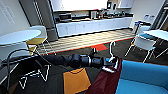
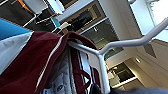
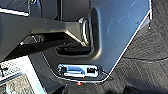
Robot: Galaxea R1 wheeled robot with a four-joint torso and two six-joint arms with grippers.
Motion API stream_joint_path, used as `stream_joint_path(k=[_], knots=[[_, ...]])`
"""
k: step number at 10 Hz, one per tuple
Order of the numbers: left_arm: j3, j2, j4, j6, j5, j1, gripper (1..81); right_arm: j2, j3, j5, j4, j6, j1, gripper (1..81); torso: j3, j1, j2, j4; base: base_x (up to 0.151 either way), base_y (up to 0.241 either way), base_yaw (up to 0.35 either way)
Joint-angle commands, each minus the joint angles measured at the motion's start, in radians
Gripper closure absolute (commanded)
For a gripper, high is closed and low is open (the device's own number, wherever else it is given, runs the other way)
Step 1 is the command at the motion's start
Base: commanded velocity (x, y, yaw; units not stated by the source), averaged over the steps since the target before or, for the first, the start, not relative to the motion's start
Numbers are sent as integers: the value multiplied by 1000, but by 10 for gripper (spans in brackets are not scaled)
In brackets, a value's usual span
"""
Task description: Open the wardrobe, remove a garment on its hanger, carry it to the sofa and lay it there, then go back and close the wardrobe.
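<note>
Nearest, at the right of the head view, the blue sofa point(image 1: 142, 78) fills the corner, and the maroon jacket point(image 1: 106, 81) hangs against its left arm, draped down toward the dark carpet point(image 1: 50, 85). Its white hanger point(image 1: 111, 51) rises above the collar with the hook curving up. The left arm reaches in from the left and across, and the left gripper point(image 1: 110, 62) sits at the hanger's neck, right over the jacket's collar; it appears closed on the hanger, though the fingers themselves are hard to make out. From the left wrist, the hanger's white bar point(image 2: 125, 43) runs across above the jacket's open collar point(image 2: 72, 62), a white sleeve point(image 2: 12, 50) lies beside the maroon cloth, and the sofa's blue point(image 2: 10, 28) shows beyond it.

On the carpet just left of the jacket lies an orange patch point(image 1: 75, 80). A round white table point(image 1: 17, 37) with a yellow-seated chair point(image 1: 37, 41) stands at the left, and white chairs with blue seats point(image 1: 145, 43) stand at the right by another table point(image 1: 160, 33). Farther off, a red patch point(image 1: 100, 47) marks the carpet's edge, then checked flooring point(image 1: 87, 40), and at the far wall a long white kitchen counter point(image 1: 92, 26) beside a grey fridge point(image 1: 45, 17).

The right wrist view shows grey robot housing point(image 3: 120, 30) above dark carpet; whether the right gripper's jaws are open or closed I cannot tell.
</note>
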Motion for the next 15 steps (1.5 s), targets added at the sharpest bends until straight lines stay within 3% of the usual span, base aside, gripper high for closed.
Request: stream_joint_path(k=[1, 5, 6, 7, 8, 9, 13, 14, 15], knots=[[45, -21, 25, -1, -93, -183, 811, -6, 5, -66, -13, -1, 3, 10, 0, 0, 0, 0, 0, 0, -279], [53, -36, 27, -1, -93, -181, 811, -3, 5, -68, -13, -2, 6, 10, 0, 0, 0, 0, 0, 0, -279], [53, -35, 27, -1, -93, -181, 811, -2, 2, -68, -14, -3, 4, 10, 0, 0, 0, -57, 0, 0, -279], [51, -32, 28, -1, -93, -181, 811, -2, 4, -68, -14, -3, 4, 10, 30, 0, 0, -94, 0, 0, -279], [53, -32, 28, -1, -93, -181, 811, -3, 4, -68, -14, -3, 3, 10, 33, 0, 0, -107, 0, 0, -279], [53, -32, 28, -1, -93, -181, 811, -2, 4, -68, -16, -3, 4, 10, 40, 0, 0, -133, 0, 0, -279], [50, -29, 28, -1, -93, -181, 811, -3, 2, -68, -17, -4, 4, 10, 71, 0, 0, -273, 0, 0, -279], [51, -29, 28, -1, -93, -181, 811, -3, 2, -68, -17, -4, 6, 10, 52, 0, 0, -216, 0, 0, -280], [53, -29, 28, -1, -91, -181, 811, -3, 2, -68, -17, -4, 7, 10, 56, 0, 0, -246, 0, 0, -280]])
